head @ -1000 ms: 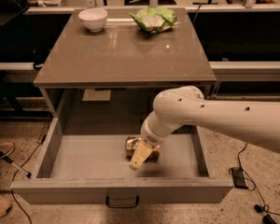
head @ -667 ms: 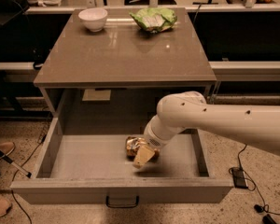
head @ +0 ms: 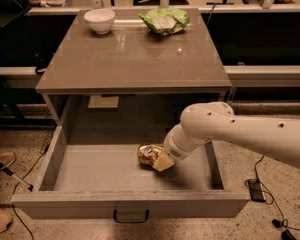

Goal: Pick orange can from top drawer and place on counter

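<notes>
The orange can [head: 149, 154] lies on the grey floor of the open top drawer [head: 90, 171], right of its middle and near the front. My gripper [head: 160, 160] reaches down from the white arm [head: 240, 131] that comes in from the right, and it sits right at the can's right side, touching or overlapping it. The can rests low in the drawer. The counter [head: 130, 59] is the glossy grey-brown top directly above the drawer.
A white bowl [head: 99, 20] and a green wrinkly snack bag [head: 165, 20] stand at the counter's far edge. The drawer's dark handle [head: 131, 216] is on its front panel. Cables and a small black device [head: 255, 190] lie on the floor to the right.
My arm has shifted a little to the right and down over the drawer. The gripper has stayed at the can, which has hardly moved.
</notes>
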Controlling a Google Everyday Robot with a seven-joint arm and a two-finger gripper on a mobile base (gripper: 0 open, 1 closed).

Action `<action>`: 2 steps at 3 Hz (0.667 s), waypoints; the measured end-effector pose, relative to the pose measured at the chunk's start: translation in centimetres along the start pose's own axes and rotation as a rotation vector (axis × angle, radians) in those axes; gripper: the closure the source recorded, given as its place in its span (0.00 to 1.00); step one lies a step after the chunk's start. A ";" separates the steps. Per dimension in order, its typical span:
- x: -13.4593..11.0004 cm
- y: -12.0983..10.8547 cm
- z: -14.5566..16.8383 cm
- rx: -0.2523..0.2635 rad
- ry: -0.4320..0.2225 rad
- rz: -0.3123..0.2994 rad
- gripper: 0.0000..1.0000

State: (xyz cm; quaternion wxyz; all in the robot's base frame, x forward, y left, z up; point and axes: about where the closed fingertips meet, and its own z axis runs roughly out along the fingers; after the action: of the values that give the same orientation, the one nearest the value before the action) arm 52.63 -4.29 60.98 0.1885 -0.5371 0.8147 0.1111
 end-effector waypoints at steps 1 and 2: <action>0.8 -2.2 -4.6 0.058 -0.058 0.022 0.89; 2.1 -6.1 -12.4 0.145 -0.116 0.024 1.00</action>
State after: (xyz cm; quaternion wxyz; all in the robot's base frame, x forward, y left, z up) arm 55.18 -13.20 71.49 0.2726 -0.5051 0.8145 0.0851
